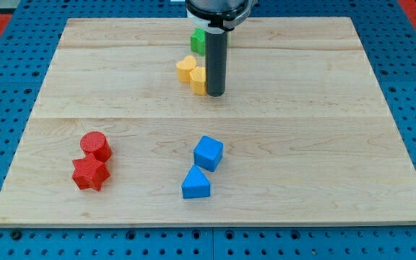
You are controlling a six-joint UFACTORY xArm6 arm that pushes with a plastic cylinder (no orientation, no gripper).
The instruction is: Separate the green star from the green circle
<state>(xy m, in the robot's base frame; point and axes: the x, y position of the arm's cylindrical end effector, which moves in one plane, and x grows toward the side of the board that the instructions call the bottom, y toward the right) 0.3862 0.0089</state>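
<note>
A green block (197, 40) shows near the view's top centre, half hidden behind my rod; its shape cannot be made out. I cannot tell a second green block apart from it. My rod comes down from the top, and my tip (216, 94) rests on the board just below and right of the green block. The tip stands against the right side of a yellow block (198, 80). A yellow heart (185, 67) lies just left of that, touching it.
A red cylinder (94, 145) and a red star (90, 173) touch at the lower left. A blue cube (208, 152) and a blue triangular block (196, 183) sit close together at lower centre. The wooden board (338, 144) lies on a blue pegboard.
</note>
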